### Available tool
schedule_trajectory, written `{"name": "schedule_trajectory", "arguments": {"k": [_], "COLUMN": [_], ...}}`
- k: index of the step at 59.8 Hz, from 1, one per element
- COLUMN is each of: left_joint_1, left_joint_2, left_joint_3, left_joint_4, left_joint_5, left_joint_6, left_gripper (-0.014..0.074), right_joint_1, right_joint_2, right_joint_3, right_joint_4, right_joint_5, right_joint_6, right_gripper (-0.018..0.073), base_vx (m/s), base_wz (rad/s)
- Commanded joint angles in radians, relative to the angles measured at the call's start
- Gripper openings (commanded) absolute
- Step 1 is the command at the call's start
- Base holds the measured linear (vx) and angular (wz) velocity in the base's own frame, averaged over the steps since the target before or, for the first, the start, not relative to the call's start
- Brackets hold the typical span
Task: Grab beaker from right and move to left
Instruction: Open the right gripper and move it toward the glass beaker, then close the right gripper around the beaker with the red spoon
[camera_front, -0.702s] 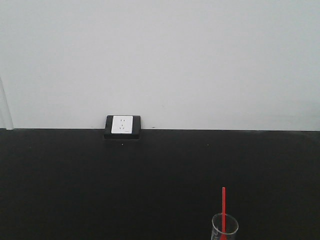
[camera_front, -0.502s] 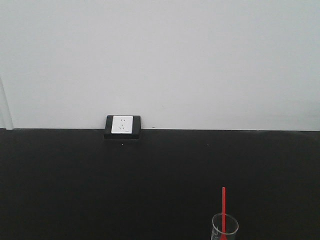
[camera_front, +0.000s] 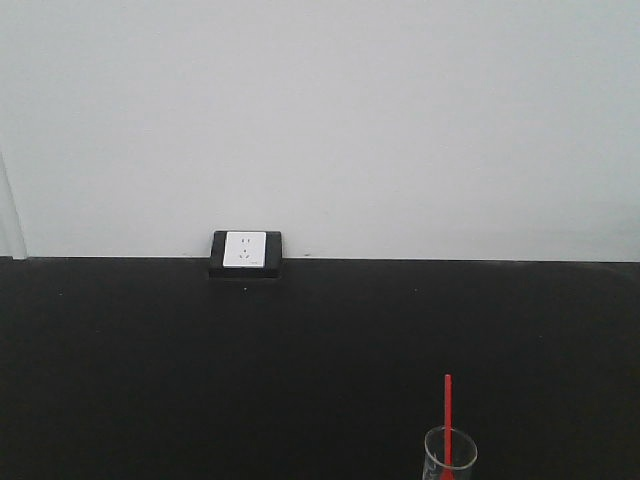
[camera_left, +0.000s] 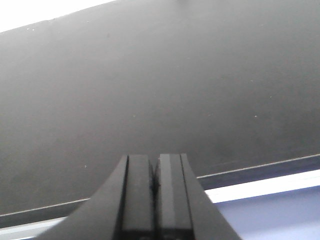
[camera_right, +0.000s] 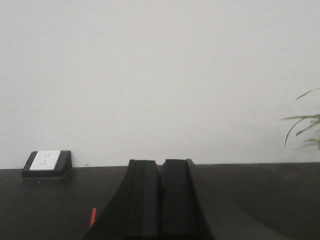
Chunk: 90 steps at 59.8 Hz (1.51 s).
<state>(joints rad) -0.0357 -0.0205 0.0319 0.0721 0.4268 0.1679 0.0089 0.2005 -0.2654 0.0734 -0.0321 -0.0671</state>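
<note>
The beaker (camera_front: 449, 458) stands on the black table (camera_front: 200, 370) at the lower right of the front view. Only its rim and upper part are visible, and a thin red rod (camera_front: 447, 410) rises upright out of it. The right gripper (camera_right: 160, 169) has its fingers pressed together with nothing between them; the rod's tip shows low, just to its left. The left gripper (camera_left: 155, 166) is pressed together too, over the table near its front edge. A white socket (camera_front: 245, 250) sits against the wall (camera_front: 400, 120), and green leaves (camera_right: 305, 125) show at the right edge of the right wrist view.
</note>
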Motion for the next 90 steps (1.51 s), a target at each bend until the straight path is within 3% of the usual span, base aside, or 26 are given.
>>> {"name": "schedule_trajectory", "arguments": {"k": [1,11,24,33,40,47,52,59,70,80,90], "left_joint_1": [-0.006,-0.006,-0.006,-0.006,-0.006,-0.006,-0.006,-0.006,-0.006,-0.006,-0.006], "left_joint_2": [-0.006,-0.006,-0.006,-0.006,-0.006,-0.006,-0.006,-0.006,-0.006,-0.006,-0.006], "left_joint_3": [0.019,0.019,0.019,0.019,0.019,0.019,0.019,0.019,0.019,0.019,0.019], "left_joint_4": [0.0,0.0,0.0,0.0,0.0,0.0,0.0,0.0,0.0,0.0,0.0], "left_joint_5": [-0.076,-0.076,-0.076,-0.076,-0.076,-0.076,-0.076,-0.076,-0.076,-0.076,-0.076], "left_joint_6": [-0.001,-0.001,-0.001,-0.001,-0.001,-0.001,-0.001,-0.001,-0.001,-0.001,-0.001], "left_gripper": [-0.0006,-0.0006,-0.0006,-0.0006,-0.0006,-0.0006,-0.0006,-0.0006,-0.0006,-0.0006,-0.0006], "right_joint_1": [-0.003,-0.003,-0.003,-0.003,-0.003,-0.003,-0.003,-0.003,-0.003,-0.001,-0.001], "right_joint_2": [0.159,0.341,0.478,0.529,0.558,0.587,0.613,0.645,0.66,0.692,0.83], "right_joint_3": [-0.137,-0.245,-0.257,-0.257,-0.257,-0.257,-0.257,-0.257,-0.257,-0.241,-0.14], "right_joint_4": [-0.006,0.023,0.017,-0.006,-0.073,-0.121,-0.11,-0.084,-0.081,-0.104,-0.308], "right_joint_5": [-0.087,-0.099,-0.148,-0.203,-0.251,-0.274,-0.281,-0.297,-0.304,-0.383,-0.659], "right_joint_6": [-0.022,-0.019,-0.019,-0.021,-0.021,-0.021,-0.019,-0.019,-0.011,0.061,0.202], "right_gripper": [-0.0008,-0.0008,0.0001,0.0071,0.0188,0.0391,0.0562,0.0733,0.0724,0.0695,0.0653], "base_vx": [0.0,0.0,0.0,0.0,0.0,0.0,0.0,0.0,0.0,0.0,0.0], "base_wz": [0.0,0.0,0.0,0.0,0.0,0.0,0.0,0.0,0.0,0.0,0.0]}}
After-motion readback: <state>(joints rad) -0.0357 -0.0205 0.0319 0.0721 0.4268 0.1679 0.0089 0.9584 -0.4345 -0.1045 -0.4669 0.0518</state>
